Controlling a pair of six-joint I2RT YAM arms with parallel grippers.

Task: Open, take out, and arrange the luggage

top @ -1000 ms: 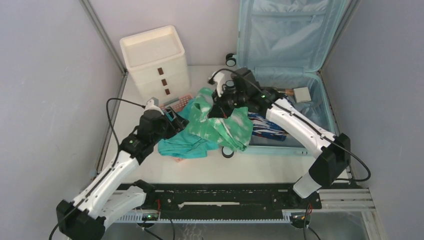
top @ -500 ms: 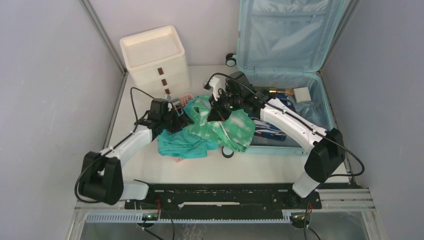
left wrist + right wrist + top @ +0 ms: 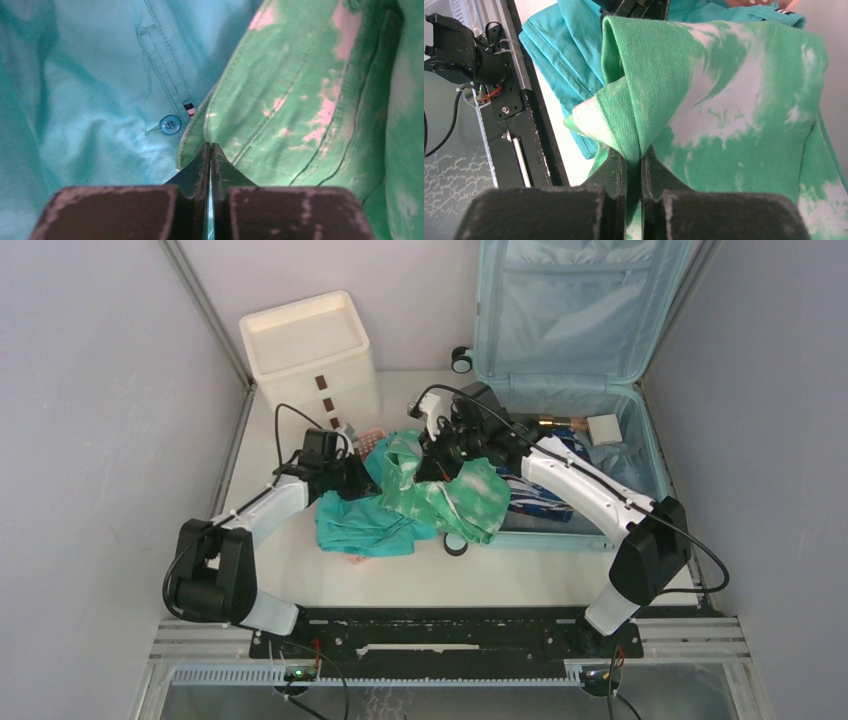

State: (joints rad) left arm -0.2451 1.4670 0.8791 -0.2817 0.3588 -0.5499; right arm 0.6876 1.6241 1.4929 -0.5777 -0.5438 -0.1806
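The luggage [image 3: 580,320], a pale blue hard-shell suitcase, sits at the far right of the counter [image 3: 420,575]. It is open. Its lid stands upright against the back wall, showing the light blue lining, and its base lies flat towards the near side. One small wheel [image 3: 461,360] shows at its far left corner and another [image 3: 456,545] by the near left corner. Inside the base I can see a blue-and-white patterned item [image 3: 535,495] and, further back, a small grey box [image 3: 604,428].

A green tie-dye garment [image 3: 470,495] hangs bunched from the right hand, almost all of it outside the suitcase, to the left. The right hand [image 3: 437,462] reaches across from the right. Its fingers are pressed together on a raised fold of this cloth [image 3: 724,100], which rises straight out from between the tips [image 3: 640,155].

The left hand [image 3: 362,472] comes in from the left, its fingers closed to a thin slit [image 3: 210,150]. The tips meet right at the stitched hem of the green garment [image 3: 300,100] and seem to pinch that edge.

Under and to the left of the green cloth lies a teal garment [image 3: 365,525] spread on the counter, with a small blue button [image 3: 170,124] showing.

A white three-drawer box [image 3: 312,360] stands at the far left. Just near of it, a pink basket [image 3: 368,440] peeks out behind the left hand.
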